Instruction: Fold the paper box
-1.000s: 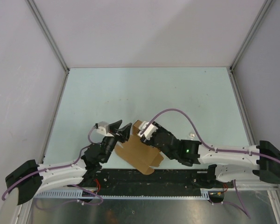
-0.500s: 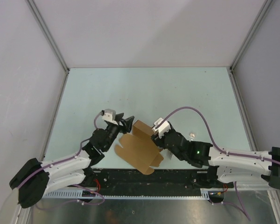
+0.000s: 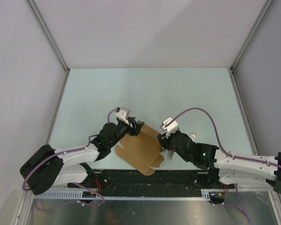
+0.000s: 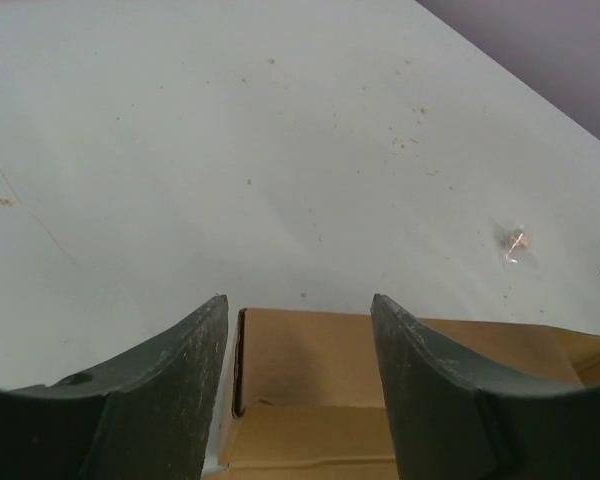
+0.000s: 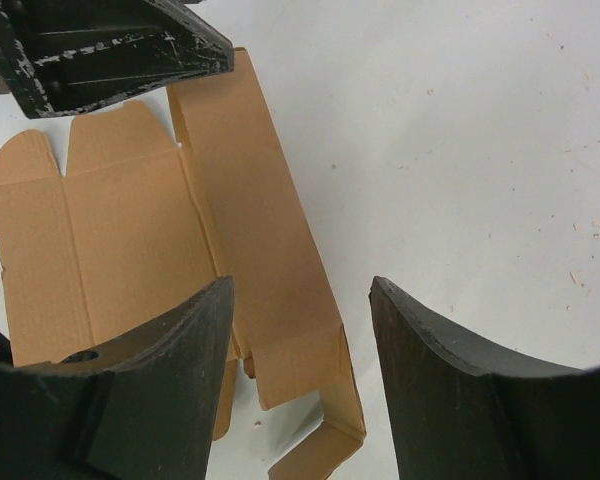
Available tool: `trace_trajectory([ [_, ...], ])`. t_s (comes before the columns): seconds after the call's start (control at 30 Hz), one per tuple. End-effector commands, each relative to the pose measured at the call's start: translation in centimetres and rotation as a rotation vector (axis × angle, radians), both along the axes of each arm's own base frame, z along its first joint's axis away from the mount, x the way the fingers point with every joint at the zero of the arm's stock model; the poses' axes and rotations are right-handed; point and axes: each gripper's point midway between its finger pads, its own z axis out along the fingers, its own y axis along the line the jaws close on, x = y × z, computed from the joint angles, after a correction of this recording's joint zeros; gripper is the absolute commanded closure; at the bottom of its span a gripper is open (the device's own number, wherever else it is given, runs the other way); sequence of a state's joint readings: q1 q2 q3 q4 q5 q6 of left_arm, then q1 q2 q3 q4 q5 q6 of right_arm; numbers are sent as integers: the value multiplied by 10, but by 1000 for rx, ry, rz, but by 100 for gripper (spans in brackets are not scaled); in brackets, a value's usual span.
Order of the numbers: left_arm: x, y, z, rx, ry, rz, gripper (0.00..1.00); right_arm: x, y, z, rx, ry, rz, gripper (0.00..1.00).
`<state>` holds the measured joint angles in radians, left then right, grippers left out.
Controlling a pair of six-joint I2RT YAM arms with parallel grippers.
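Left hand: released, fingers apart, at the far-left corner of the box. In its own camera the brown edge lies between the two fingers, and I cannot tell whether either one touches it.
Box: on the desk, near the front edge, between the two hands. It is a die-cut brown sheet, mostly lying open and flat, with tabs and end flaps spread out.
Creases: in the right wrist view, one long panel along the far-right side looks bent up from the rest, and a small strip at its near end curls free. No other panel stands.
Right hand: released, jaws wide, hovering well above the right edge of the sheet, with nothing pinched.
Scrap: a tiny clear bit on the desk to the right of the box, beside the right arm; no part of the job.
Done: little, by my reading. The sheet is laid out and at most one fold is begun.
Left: raise the walls along the other creases, wrap the sheet into a tube, tuck the side tab, close both ends.
Stage: early, judging from how flat the sheet lies. Both hands seem placed to work the far long panel from its two ends.
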<state>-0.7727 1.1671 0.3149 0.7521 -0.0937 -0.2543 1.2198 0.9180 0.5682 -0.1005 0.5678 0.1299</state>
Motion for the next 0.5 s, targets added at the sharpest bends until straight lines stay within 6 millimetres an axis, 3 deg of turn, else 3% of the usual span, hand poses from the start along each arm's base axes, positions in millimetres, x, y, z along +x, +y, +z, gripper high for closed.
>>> trace_trajectory([
  [0.0,11,-9,21,-38,-66,-23,37,1,3,10,71,3,-12,38],
  [0.47,8,-1,-3,-104,-119,-35,42,-1,1,5,60,13,-3,37],
])
